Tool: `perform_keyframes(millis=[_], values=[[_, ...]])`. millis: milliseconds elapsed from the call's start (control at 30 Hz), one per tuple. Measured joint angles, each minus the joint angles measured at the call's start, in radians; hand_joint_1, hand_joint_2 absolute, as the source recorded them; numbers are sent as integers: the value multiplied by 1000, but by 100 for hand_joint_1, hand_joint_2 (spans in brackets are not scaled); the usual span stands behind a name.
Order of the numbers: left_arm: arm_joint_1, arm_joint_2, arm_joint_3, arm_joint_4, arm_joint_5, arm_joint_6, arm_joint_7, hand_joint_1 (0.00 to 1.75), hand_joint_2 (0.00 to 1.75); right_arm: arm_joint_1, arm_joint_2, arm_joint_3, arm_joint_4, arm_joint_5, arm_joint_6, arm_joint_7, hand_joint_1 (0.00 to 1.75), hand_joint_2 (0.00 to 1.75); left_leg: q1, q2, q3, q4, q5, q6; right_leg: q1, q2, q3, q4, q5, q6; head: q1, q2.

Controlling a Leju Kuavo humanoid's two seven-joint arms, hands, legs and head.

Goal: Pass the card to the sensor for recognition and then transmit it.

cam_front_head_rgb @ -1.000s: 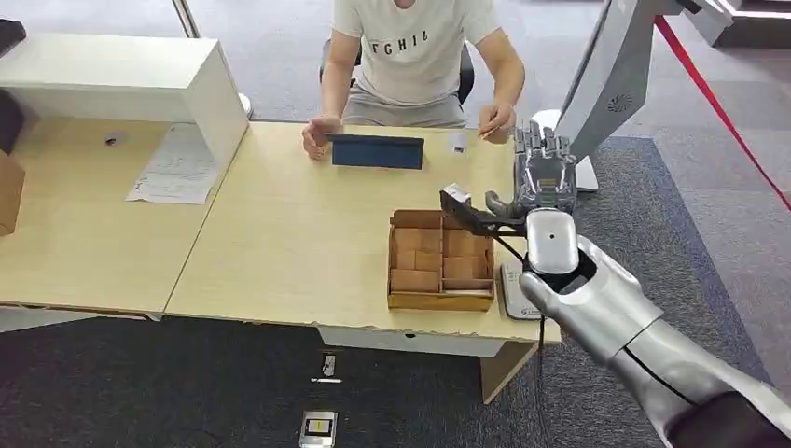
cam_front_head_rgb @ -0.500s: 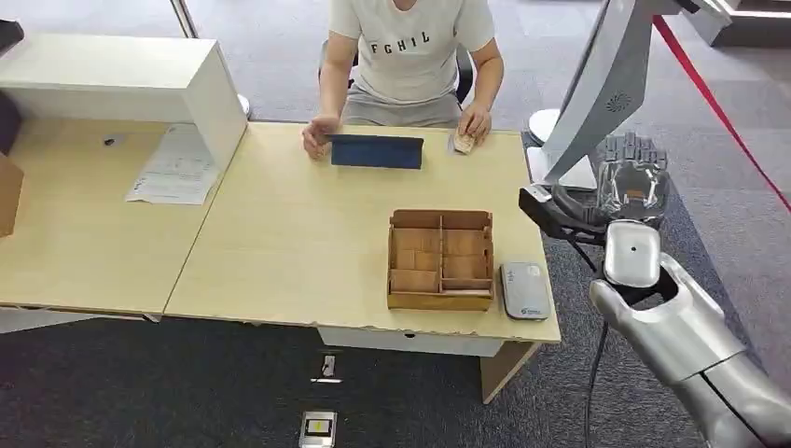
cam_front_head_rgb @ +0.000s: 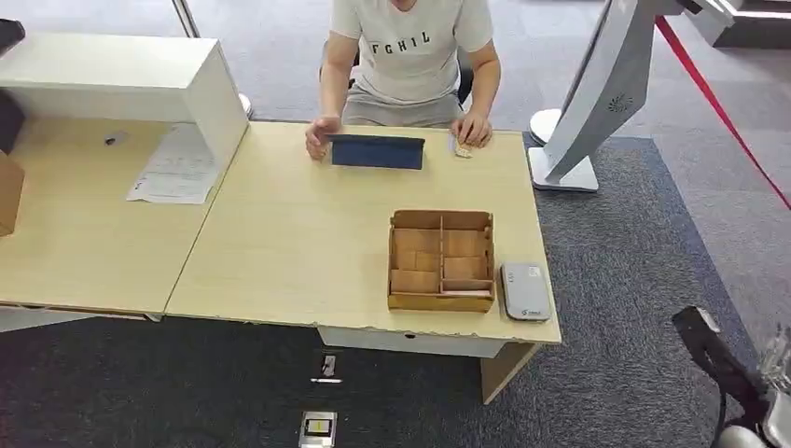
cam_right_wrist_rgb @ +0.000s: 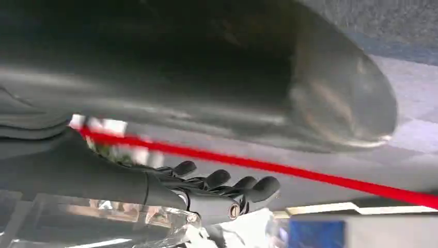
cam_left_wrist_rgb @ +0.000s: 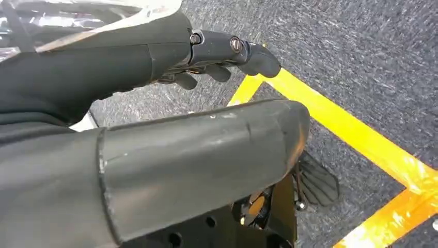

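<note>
Card (cam_front_head_rgb: 462, 149) under person's hand (cam_front_head_rgb: 473, 130) on table (cam_front_head_rgb: 298, 233). Right robot hand (cam_right_wrist_rgb: 217, 188) and left robot hand (cam_left_wrist_rgb: 217, 54) empty, fingers apart. Risk: handover unconfirmed.

Light wood table (cam_front_head_rgb: 280, 243), brown box (cam_front_head_rgb: 440, 259), grey sensor (cam_front_head_rgb: 525, 291), dark blue tablet (cam_front_head_rgb: 377, 151), grey carpet (cam_front_head_rgb: 634, 261), red rope (cam_front_head_rgb: 718, 107), yellow floor tape (cam_left_wrist_rgb: 356, 139)

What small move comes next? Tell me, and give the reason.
Probably just let the right hand settle at the robot's side. It holds nothing, and the card lies on the table by the person's hand, away from the sensor, so the handover looks done.
</note>
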Motion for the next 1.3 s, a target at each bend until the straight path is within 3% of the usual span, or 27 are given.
perform_keyframes(millis=[67,133,233,300,400,533,700,833,1100,1233,1300], values=[[-1,-3,8,0,0,0,0,0,0,53,7,-14,41,-123,-120,-36,0,0,0,1,0,0,0,0,0,1,0,0,0,0,0,0],[-1,-5,12,0,0,-2,-5,0,0,86,26,-13,91,-265,-227,-114,0,0,0,2,1,0,0,0,0,2,-1,0,0,0,0,0],[-1,-6,19,0,0,-30,-19,0,0,107,82,-9,189,-508,-346,-333,0,0,0,4,2,-1,0,-1,1,3,-2,0,0,-1,1,0],[-1,-9,33,0,0,-61,-19,0,0,110,131,-9,264,-641,-357,-481,0,0,1,5,2,-1,0,-1,1,3,-2,0,0,-1,0,0],[-1,-12,48,-1,0,-84,-20,0,0,111,199,-8,364,-742,-353,-579,0,0,0,5,2,-2,0,-1,0,4,-2,1,0,-1,0,0],[-1,-13,60,-1,-2,-101,-26,0,0,91,303,-29,505,-960,-204,-693,0,0,2,8,2,-2,0,-1,2,5,-2,1,-1,-2,0,0],[-1,-19,61,-3,-2,-65,-33,0,0,66,500,-18,657,-952,-172,-632,0,0,3,10,2,-2,0,-3,4,6,-3,3,-1,-6,0,0],[-1,-21,60,-8,0,-34,-29,0,0,49,583,-6,738,-939,-181,-628,0,0,3,11,2,-3,0,-3,4,6,-3,3,-1,-6,1,0],[-1,-22,50,-19,-47,28,-14,0,0,31,619,19,810,-947,-170,-661,0,0,2,11,2,-3,0,-3,2,6,-3,3,-1,-6,0,0],[-5,-16,1,-24,-115,77,-3,0,0,28,629,30,828,-955,-172,-653,0,0,1,11,2,-3,0,-3,2,6,-3,3,-1,-6,0,0],[-7,-13,-21,-25,-123,82,-25,0,0,28,634,38,833,-962,-174,-643,0,0,1,11,2,-3,0,-3,2,6,-3,3,-1,-6,1,0]])
